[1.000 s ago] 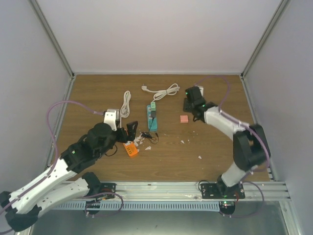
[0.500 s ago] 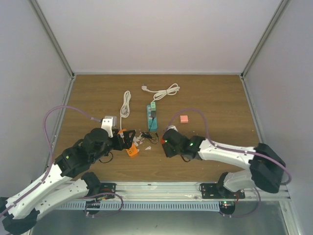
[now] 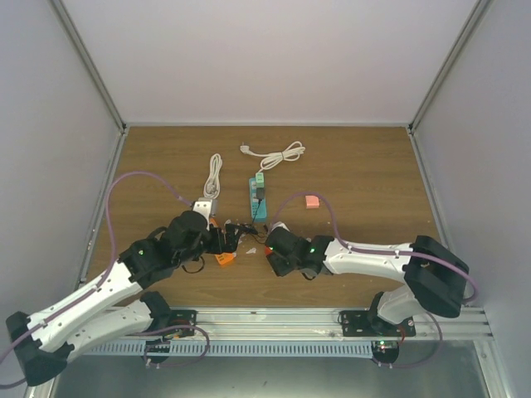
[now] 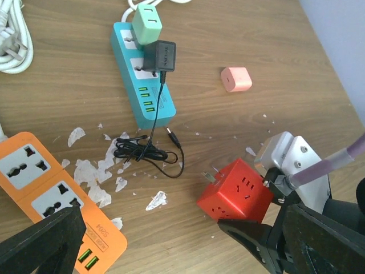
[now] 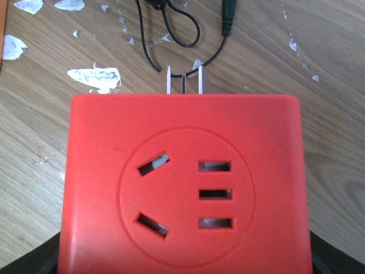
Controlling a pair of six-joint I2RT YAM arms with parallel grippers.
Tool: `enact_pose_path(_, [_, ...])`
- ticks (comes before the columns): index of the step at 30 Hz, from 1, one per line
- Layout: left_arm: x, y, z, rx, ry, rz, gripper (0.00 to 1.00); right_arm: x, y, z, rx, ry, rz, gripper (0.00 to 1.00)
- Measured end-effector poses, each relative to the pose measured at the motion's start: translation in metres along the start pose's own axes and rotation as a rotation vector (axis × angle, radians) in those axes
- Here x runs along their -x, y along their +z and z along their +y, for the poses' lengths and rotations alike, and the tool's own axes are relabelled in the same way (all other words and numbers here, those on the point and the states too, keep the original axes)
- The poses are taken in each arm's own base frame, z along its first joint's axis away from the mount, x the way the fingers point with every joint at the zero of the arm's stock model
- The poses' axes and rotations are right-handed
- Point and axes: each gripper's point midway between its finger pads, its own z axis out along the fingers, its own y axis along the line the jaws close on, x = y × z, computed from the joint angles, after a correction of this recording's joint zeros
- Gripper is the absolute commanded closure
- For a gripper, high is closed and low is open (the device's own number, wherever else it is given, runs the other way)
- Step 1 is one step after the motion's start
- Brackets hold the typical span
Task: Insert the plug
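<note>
The plug [image 4: 158, 56], black, boxy and trailing a thin wire, is sitting in the teal strip [image 4: 149, 103]. The right gripper [image 3: 274, 249] is grasping a red cube [image 4: 236, 191], and the left gripper [image 4: 182, 251] is gaping wide.

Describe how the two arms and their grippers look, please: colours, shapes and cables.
Both the left arm and the right arm have smooth white shells between bulky black joints, with small green lights. A purple cable loops from each. The left gripper and right gripper are black, with a pale bracket behind each.
</note>
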Motion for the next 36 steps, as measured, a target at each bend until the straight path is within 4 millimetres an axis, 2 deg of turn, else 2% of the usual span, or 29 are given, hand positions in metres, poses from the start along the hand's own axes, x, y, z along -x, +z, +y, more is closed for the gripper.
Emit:
enact_pose_path(5, [-0.001,0.006,0.003,0.028,0.005,0.007,0.01,0.003,0.005,0.005,0.014,-0.009,-0.01,0.33])
enact_pose_path(9, [0.007,0.003,0.019,0.112,-0.028,-0.049,0.01,0.006,0.007,0.007,0.026,-0.005,-0.024,0.25])
enact_pose_path(13, [0.021,-0.005,0.047,0.243,-0.09,-0.162,0.01,0.01,0.007,0.01,0.037,0.001,-0.048,0.19])
enact_pose_path(17, [0.026,0.007,0.084,0.398,-0.145,-0.195,0.01,0.007,0.01,0.008,0.038,0.008,-0.049,0.01])
enact_pose_path(21, [0.016,0.031,0.125,0.553,-0.169,-0.137,0.01,0.003,0.01,0.006,0.036,0.018,-0.052,0.0])
enact_pose_path(25, [0.016,0.045,0.155,0.614,-0.186,-0.105,0.01,0.001,-0.006,0.001,0.059,0.048,-0.096,0.01])
enact_pose_path(28, [0.028,0.053,0.162,0.575,-0.198,-0.115,0.03,0.002,-0.02,0.0,0.096,0.072,-0.138,0.01])
enact_pose_path(32, [0.04,0.066,0.162,0.5,-0.185,-0.117,0.1,-0.002,-0.025,0.005,0.143,0.078,-0.145,0.01])
enact_pose_path(36, [0.032,0.095,0.166,0.46,-0.153,-0.038,0.27,-0.013,-0.019,0.009,0.17,0.07,-0.114,0.08])
